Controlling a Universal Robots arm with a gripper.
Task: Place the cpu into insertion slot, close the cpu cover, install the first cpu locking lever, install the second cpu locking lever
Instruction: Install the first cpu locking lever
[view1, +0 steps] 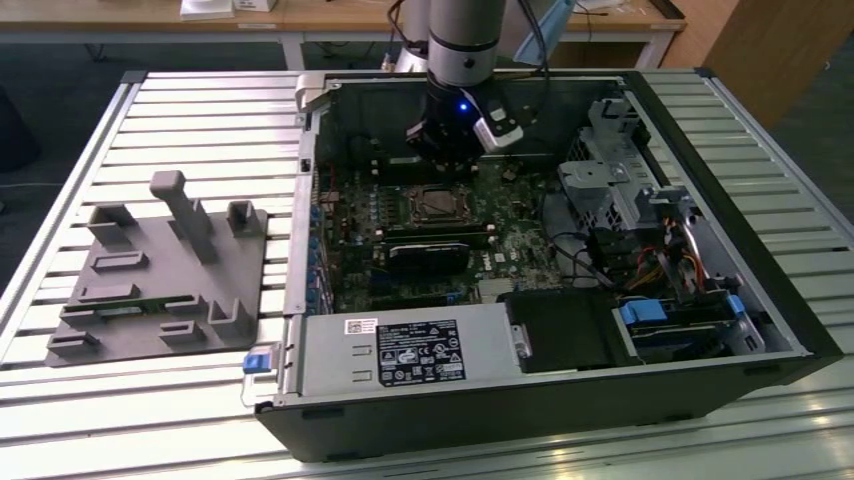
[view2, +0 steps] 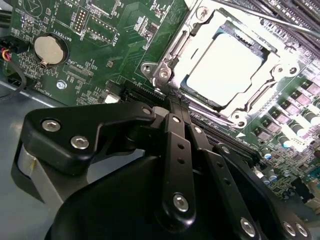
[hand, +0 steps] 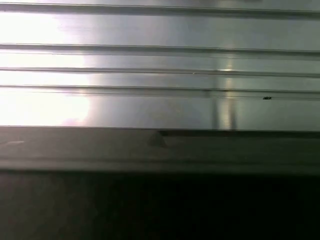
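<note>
The cpu (view2: 225, 70) lies flat in the insertion slot (view1: 434, 203), its pale grey face showing through the window of the cpu cover (view2: 270, 67). The cover lies down over the chip. A thin metal lever rod (view2: 265, 19) runs along the far side of the socket; I cannot tell whether it is latched. My gripper (view2: 177, 105) hangs just beside the socket's edge with its two black fingers (view2: 175, 150) pressed together and nothing between them. In the exterior view the gripper (view1: 441, 160) stands over the green board just behind the socket.
The open computer case (view1: 747, 300) lies on a slatted metal table (hand: 160, 75). A black block (view1: 430, 250) sits in front of the socket, a power supply (view1: 407, 350) nearer still, and a drive cage (view1: 614, 180) with cables at the exterior view's right. A grey fixture (view1: 160, 270) lies left.
</note>
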